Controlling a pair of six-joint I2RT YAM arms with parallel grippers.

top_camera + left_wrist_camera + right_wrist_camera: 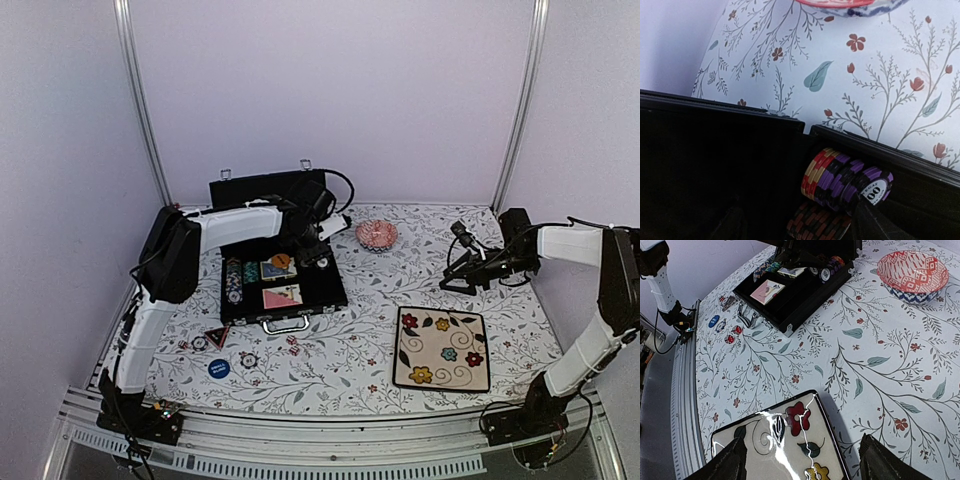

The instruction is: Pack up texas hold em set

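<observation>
The black case lies open left of centre, its lid upright at the back and its silver handle towards me. It holds a column of chips and two card decks. My left gripper is open over the case's far right corner. In the left wrist view a row of red, yellow and purple chips lies in the case by my right fingertip. A blue button, loose chips and dice lie in front of the case. My right gripper is open and empty above the table.
A cream square plate with flowers lies at the front right, under my right gripper in the right wrist view. A pink patterned bowl stands right of the case lid. A dark triangular piece lies near the button.
</observation>
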